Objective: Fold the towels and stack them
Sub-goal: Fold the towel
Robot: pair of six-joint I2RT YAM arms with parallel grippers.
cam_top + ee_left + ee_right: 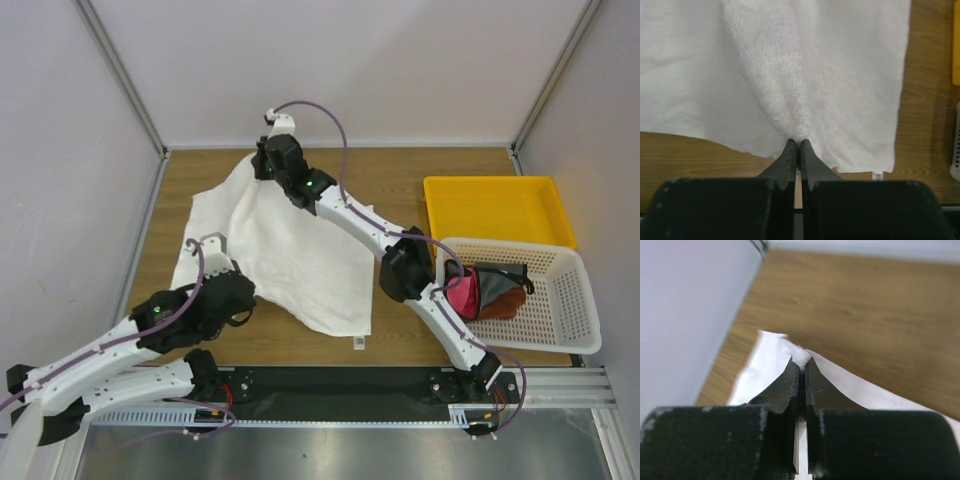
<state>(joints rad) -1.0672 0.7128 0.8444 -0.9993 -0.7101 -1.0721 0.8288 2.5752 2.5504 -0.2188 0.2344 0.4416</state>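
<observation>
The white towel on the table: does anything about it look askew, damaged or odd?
Nothing is damaged or spilled. The white towel lies askew and rumpled, pulled into ridges where the left gripper and the right gripper pinch it.

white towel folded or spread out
Spread out, not folded: the white towel lies open on the table, left gripper and right gripper each pinching it.
</observation>
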